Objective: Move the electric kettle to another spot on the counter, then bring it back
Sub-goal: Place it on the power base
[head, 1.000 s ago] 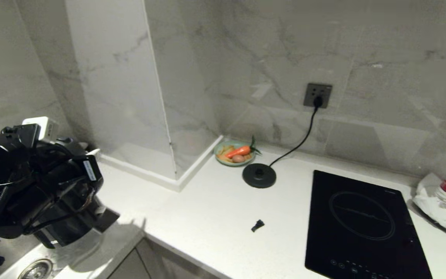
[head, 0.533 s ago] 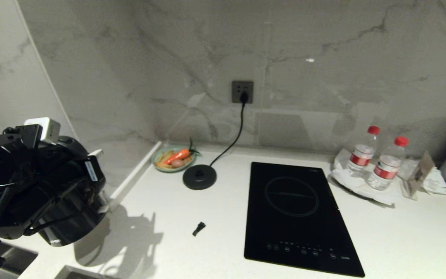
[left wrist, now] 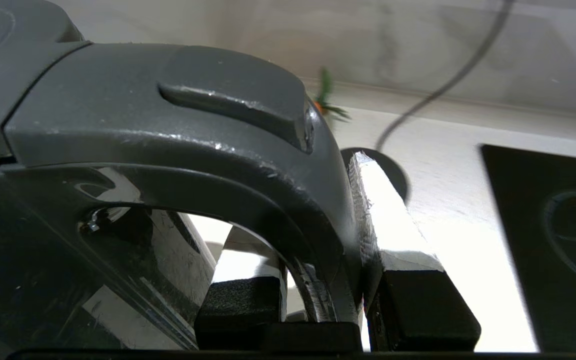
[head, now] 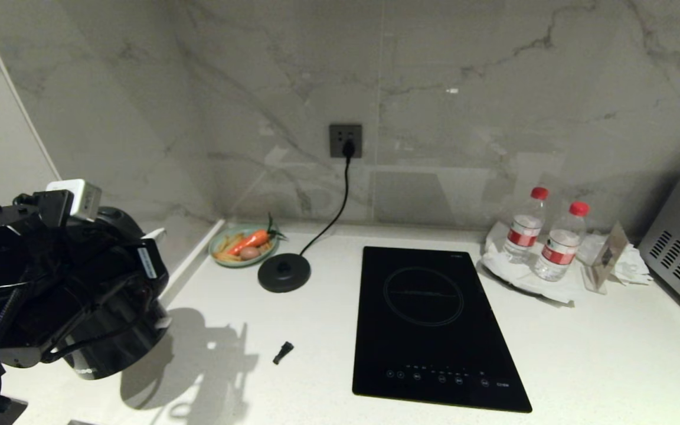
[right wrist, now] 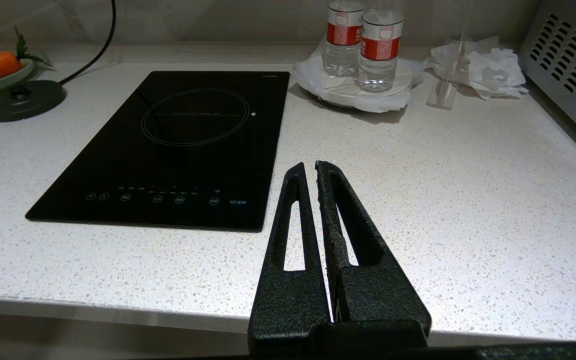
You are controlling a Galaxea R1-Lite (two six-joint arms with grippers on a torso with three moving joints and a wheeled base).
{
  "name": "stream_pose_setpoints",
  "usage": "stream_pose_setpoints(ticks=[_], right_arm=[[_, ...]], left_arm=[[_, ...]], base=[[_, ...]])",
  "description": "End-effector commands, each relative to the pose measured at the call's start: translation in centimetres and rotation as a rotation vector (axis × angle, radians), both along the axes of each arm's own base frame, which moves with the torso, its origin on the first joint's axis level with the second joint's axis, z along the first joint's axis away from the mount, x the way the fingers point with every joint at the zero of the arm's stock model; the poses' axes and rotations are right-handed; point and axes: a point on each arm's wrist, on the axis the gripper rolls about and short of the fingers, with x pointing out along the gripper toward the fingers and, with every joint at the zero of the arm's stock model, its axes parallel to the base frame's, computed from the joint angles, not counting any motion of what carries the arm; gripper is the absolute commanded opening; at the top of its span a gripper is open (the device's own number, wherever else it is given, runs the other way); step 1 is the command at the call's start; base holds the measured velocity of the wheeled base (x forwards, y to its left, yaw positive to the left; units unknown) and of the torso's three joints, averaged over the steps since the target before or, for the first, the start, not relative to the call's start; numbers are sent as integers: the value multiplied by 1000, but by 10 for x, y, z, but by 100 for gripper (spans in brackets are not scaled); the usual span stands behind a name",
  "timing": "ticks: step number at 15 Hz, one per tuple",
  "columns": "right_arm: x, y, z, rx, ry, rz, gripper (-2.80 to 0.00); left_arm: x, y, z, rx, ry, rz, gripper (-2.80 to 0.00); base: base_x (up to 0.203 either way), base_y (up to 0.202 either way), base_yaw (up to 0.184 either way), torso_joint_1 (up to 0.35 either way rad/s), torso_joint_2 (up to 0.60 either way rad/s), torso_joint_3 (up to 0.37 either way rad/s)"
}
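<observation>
Kettle (head: 113, 348) held aloft at far left, above counter (head: 316, 319), off base (head: 284, 273). Left gripper (left wrist: 318, 280) clamped on handle (left wrist: 178, 145), one finger inside loop, one outside: firm carry. Base kept plugged near wall, marking return spot. Right gripper (right wrist: 315, 172) parked over counter front edge, fingers together, empty. Hob (head: 431, 319) between base and bottles (head: 543, 242).

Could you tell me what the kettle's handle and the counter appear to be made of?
Electric kettle handle: probably moulded plastic, matt dark grey with a faint sheen and seam lines. Counter: likely polished stone or composite, white with fine dark speckles and a soft gloss.
</observation>
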Motion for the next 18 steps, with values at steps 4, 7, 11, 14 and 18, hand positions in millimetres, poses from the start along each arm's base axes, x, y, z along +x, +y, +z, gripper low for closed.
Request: stream_pose_setpoints(ticks=[4, 7, 11, 14, 18], right_arm=[[0, 0, 0, -1, 0, 0, -280], [0, 0, 0, -1, 0, 0, -280], [0, 0, 0, -1, 0, 0, -280], [0, 0, 0, -1, 0, 0, -280], [0, 0, 0, -1, 0, 0, -280]], left_arm=[[-2, -18, 0, -4, -2, -69, -280], [-2, -19, -1, -4, -1, -69, -280], [-16, -24, -6, 2, 14, -108, -280], [-23, -31, -6, 7, 11, -146, -280], [-30, -38, -8, 9, 19, -181, -280]], base=[[0, 0, 0, 0, 0, 0], [0, 0, 0, 0, 0, 0], [0, 0, 0, 0, 0, 0], [0, 0, 0, 0, 0, 0], [105, 0, -1, -9, 2, 4]])
